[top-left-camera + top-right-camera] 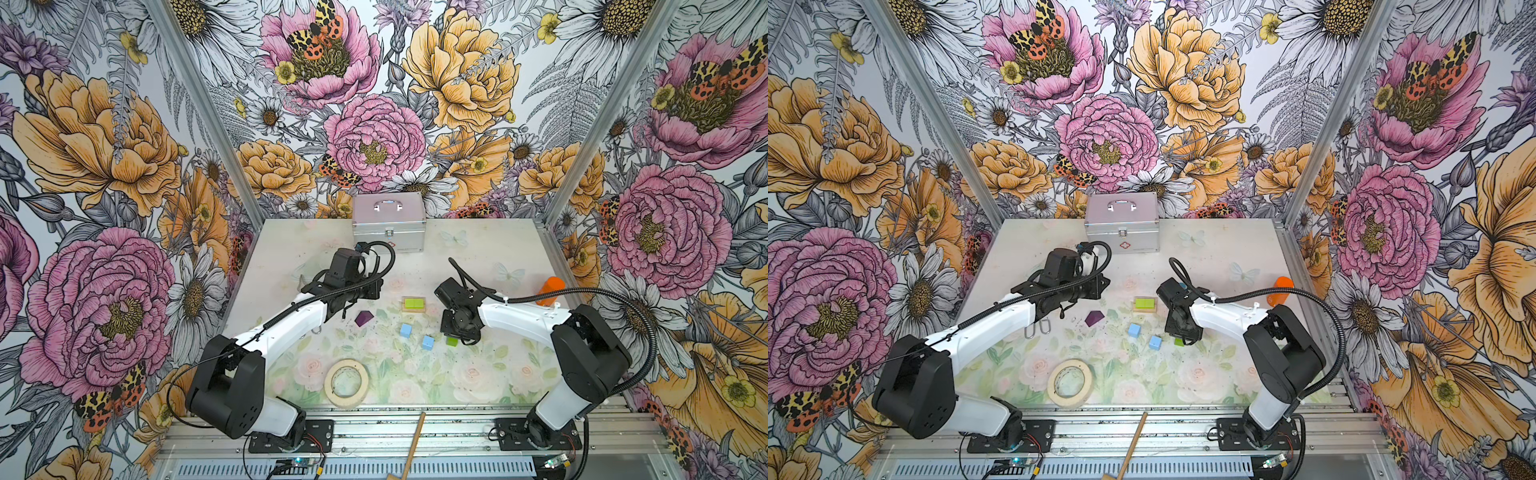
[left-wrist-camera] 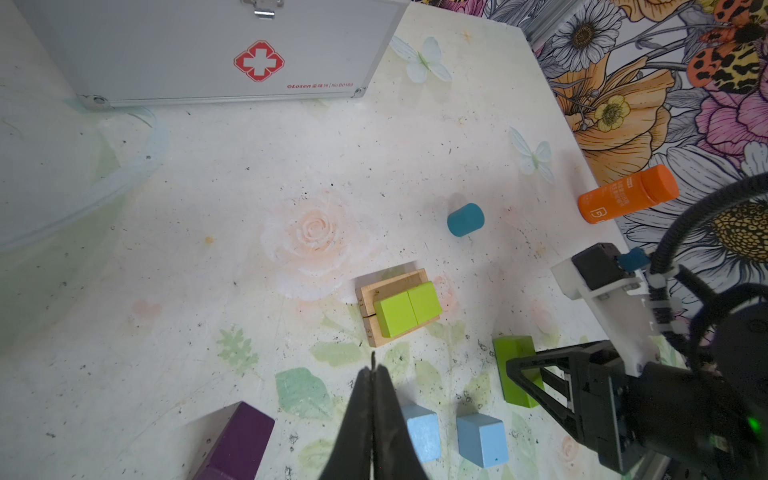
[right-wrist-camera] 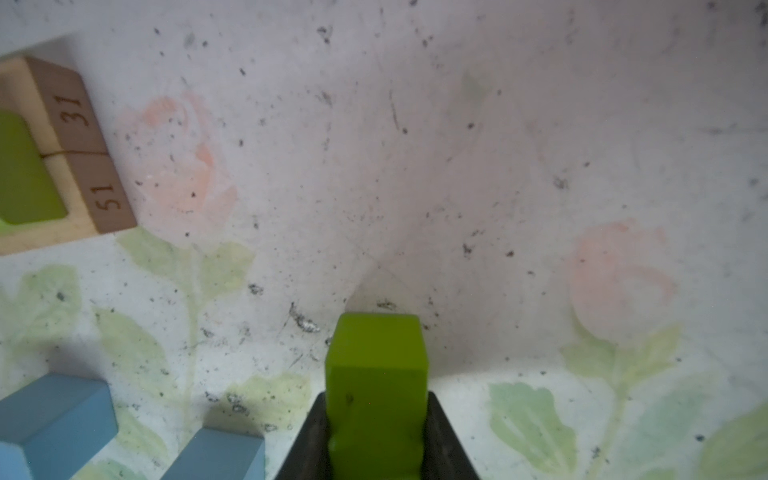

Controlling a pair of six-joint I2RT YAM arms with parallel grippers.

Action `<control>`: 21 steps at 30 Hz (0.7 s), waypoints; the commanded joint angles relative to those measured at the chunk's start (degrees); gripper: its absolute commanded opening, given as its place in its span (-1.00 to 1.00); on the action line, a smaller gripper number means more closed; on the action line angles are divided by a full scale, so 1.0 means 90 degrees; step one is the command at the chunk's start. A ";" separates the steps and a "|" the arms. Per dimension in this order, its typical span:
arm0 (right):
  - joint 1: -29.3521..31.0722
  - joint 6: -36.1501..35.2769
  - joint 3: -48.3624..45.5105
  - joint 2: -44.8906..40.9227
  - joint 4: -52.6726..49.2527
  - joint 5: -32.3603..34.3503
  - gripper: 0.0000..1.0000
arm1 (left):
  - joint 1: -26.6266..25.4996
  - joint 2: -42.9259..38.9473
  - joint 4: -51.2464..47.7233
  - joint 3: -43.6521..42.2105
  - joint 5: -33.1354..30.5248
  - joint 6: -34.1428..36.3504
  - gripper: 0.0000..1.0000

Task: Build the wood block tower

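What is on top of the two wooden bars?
Two lime-green blocks sit side by side on the tan bars. They cover most of the bars' tops, so anything squeezed underneath them cannot be seen.

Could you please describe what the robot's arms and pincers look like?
The left arm and right arm have white links between bulky black joint housings, with black ribbed cable conduit running alongside. The left pincer and right pincer have slim, black, tapering fingers.

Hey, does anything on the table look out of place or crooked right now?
Slightly. The teal cylinder stands upright, apart from the rest. The green pair sits off-centre on the tan bars, crowding one edge. Nothing looks spilled or broken.
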 commanded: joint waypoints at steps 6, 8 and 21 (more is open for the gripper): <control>-0.0271 0.1959 -0.0466 -0.0722 0.0045 0.0050 -1.00 | 0.0137 -0.0208 0.0146 -0.0061 0.0139 -0.0056 -0.87; -0.0369 0.2225 -0.0649 -0.0986 0.0045 0.0058 -1.00 | 0.0165 -0.0261 0.0144 -0.0085 0.0111 -0.0075 -0.86; -0.0669 0.3123 -0.0784 -0.1124 0.0162 -0.0103 -0.90 | 0.0230 -0.0441 0.0111 -0.0140 0.0034 -0.0095 -0.84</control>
